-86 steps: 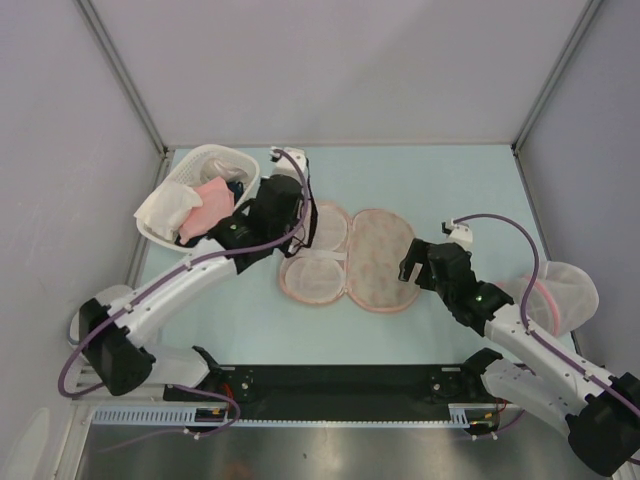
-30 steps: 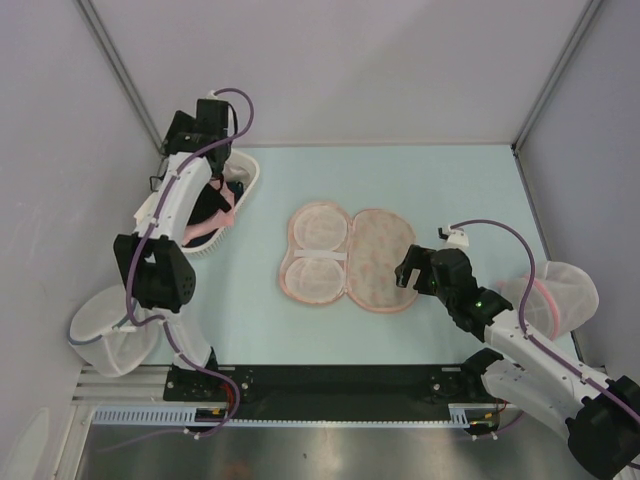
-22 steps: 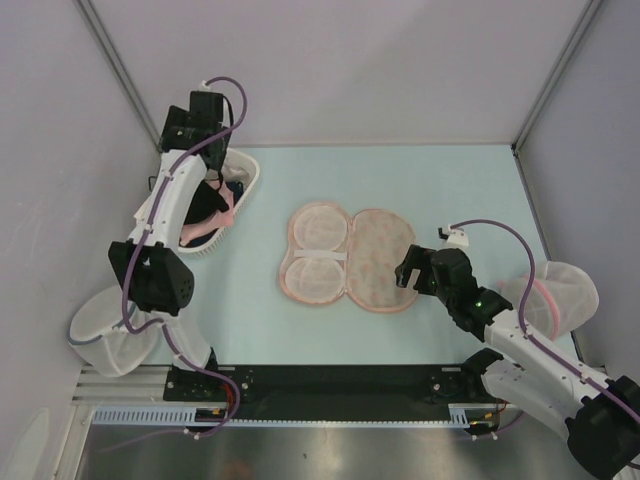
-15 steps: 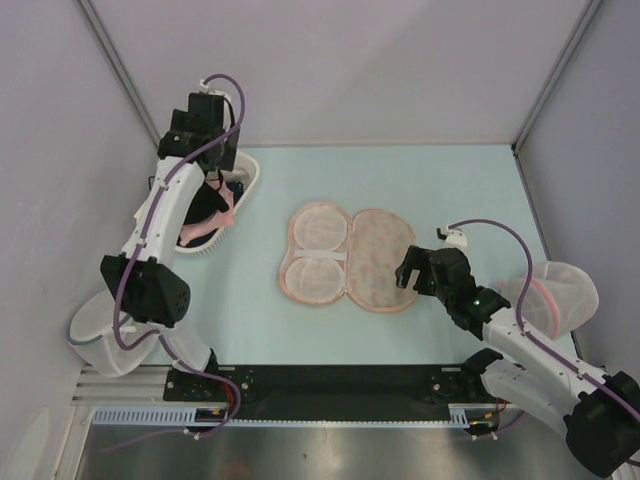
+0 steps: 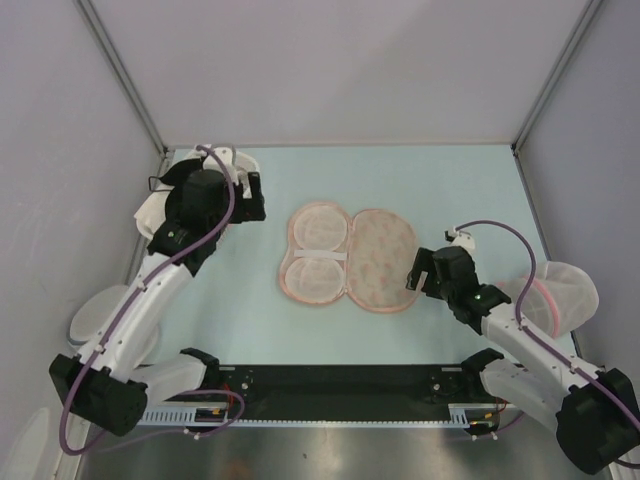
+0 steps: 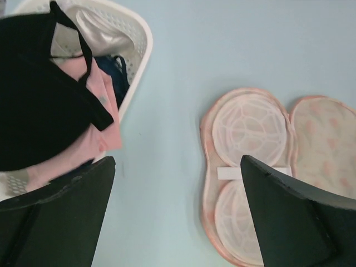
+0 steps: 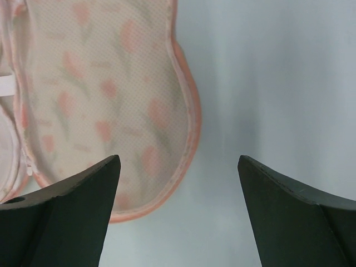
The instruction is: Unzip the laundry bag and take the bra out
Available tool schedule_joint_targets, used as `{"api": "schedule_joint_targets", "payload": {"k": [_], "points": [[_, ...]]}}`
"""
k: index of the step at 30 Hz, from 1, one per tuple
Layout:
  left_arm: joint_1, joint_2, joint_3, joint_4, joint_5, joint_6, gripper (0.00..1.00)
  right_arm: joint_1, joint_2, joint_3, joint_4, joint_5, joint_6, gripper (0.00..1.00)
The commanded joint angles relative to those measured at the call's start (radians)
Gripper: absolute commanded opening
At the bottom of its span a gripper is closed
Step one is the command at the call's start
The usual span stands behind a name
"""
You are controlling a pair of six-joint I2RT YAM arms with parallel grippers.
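Unzipped and spread flat mid-counter, the laundry bag [image 5: 350, 258] shows its two halves side by side, each lying well clear of near edge and far wall. It looks emptied, since the black bra [image 6: 39, 94] lies atop cloths in the white basket [image 6: 139, 39] at far left. Left hand [image 6: 178, 161] and right hand [image 7: 179, 161] hover wide open, holding nothing — the job apparently done.

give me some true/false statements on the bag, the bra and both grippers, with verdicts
1. The laundry bag lies opened out on the table. True.
2. The bra is inside the bag. False: it lies over the pink cloth in the white basket.
3. The left gripper is clamped on the bra. False: it is open and empty.
4. The right gripper is open at the bag's right edge. True.
5. A mesh dome sits at the table's right side. True.
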Motion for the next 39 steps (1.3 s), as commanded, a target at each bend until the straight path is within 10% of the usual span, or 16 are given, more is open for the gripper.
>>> {"api": "schedule_joint_targets", "payload": {"k": [1,21,39], "points": [[-0.031,-0.114,-0.107,0.095,-0.005,-0.159,1.00,-0.013,0.033,0.027,-0.019,-0.006,-0.004,0.90],[-0.044,-0.418,-0.267,0.001,-0.048,-0.025,1.00,-0.020,0.315,0.102,0.050,-0.031,-0.007,0.56],[-0.044,-0.427,-0.298,0.006,-0.033,-0.019,1.00,-0.051,0.326,0.162,-0.050,0.076,-0.022,0.00]]}}
